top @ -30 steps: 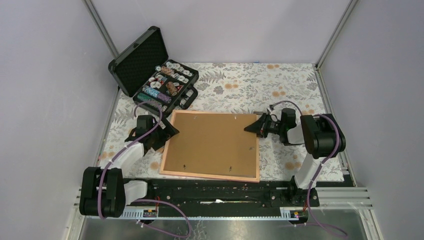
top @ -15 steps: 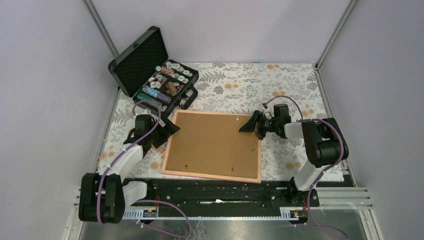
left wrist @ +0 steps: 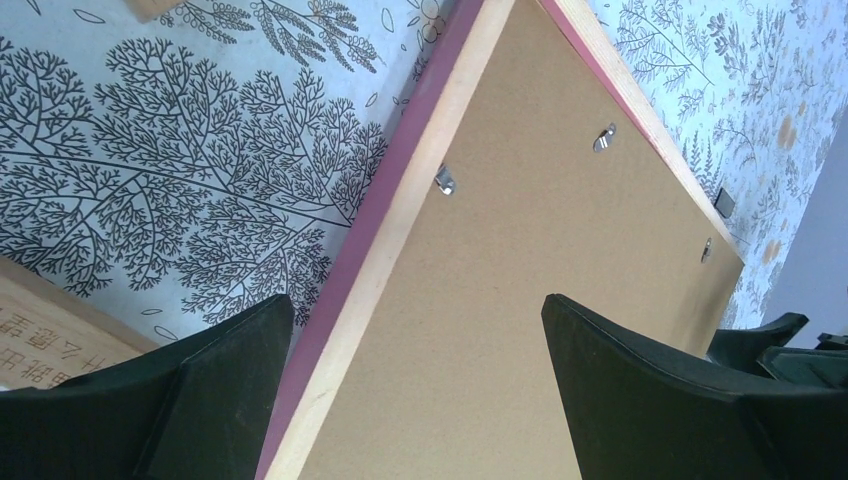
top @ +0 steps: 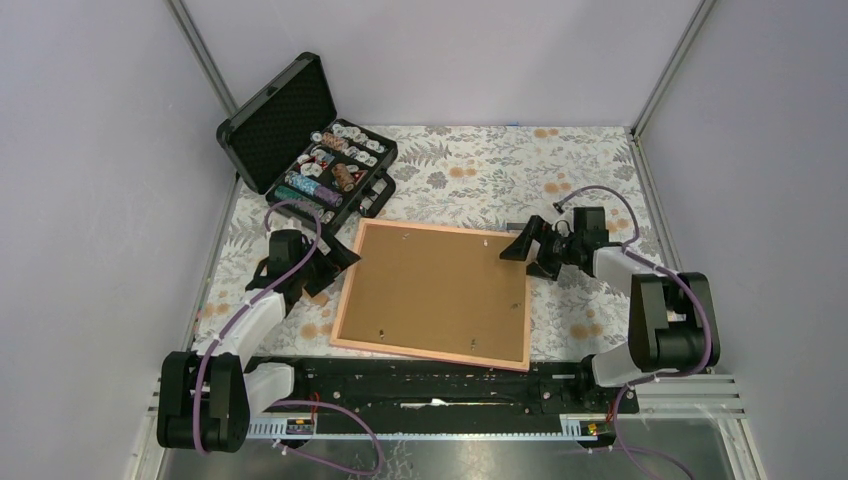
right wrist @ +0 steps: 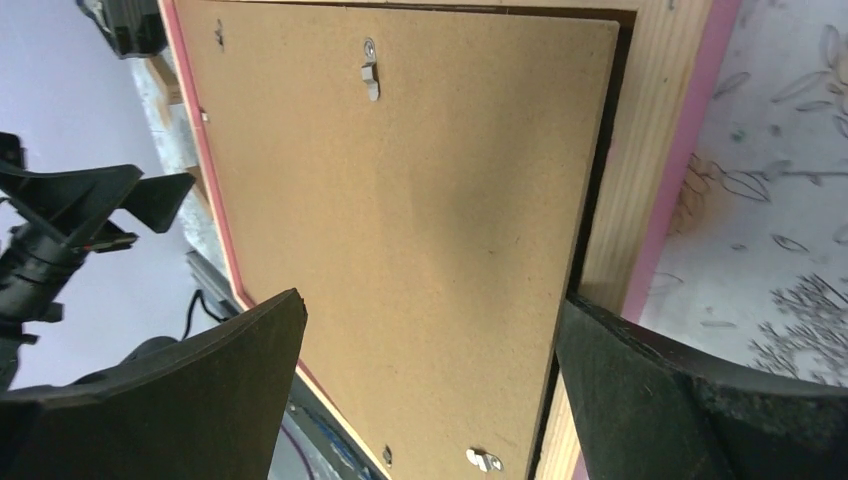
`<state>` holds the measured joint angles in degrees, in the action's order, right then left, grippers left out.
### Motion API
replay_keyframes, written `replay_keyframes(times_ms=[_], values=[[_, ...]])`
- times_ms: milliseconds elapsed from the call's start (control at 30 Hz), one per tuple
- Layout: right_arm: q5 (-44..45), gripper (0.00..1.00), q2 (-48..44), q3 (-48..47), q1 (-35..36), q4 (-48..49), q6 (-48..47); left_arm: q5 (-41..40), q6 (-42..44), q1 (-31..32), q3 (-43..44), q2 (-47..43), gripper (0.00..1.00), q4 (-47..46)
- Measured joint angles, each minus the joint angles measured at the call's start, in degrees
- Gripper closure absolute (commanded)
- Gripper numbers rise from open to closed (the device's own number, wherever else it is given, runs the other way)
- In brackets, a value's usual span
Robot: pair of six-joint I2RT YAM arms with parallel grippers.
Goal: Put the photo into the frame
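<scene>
Frame (top: 430, 352) face down, both pincers empty
It lay flat mid-table, backing board (top: 435, 290) up; photo not visible. Left gripper (top: 338, 276) and right gripper (top: 520, 262) stood wide open, holding nothing. Probably stiff, light, pane fragile: best taken by the wooden border
</scene>
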<state>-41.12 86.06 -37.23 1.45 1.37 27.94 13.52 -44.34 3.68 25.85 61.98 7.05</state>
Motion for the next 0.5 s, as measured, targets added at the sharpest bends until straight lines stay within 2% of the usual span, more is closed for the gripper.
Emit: replay_keyframes(times_ms=[400,500], values=[[6.80,0.00,-6.08,0.28,0.00,-7.54,-4.24,2.62,0.48,0.00,-0.31,2.32,0.01,-0.87],[7.34,0.03,-6.84,1.01,0.48,-7.23,-4.22,3.08,0.37,0.00,-0.79,2.32,0.01,-1.38]])
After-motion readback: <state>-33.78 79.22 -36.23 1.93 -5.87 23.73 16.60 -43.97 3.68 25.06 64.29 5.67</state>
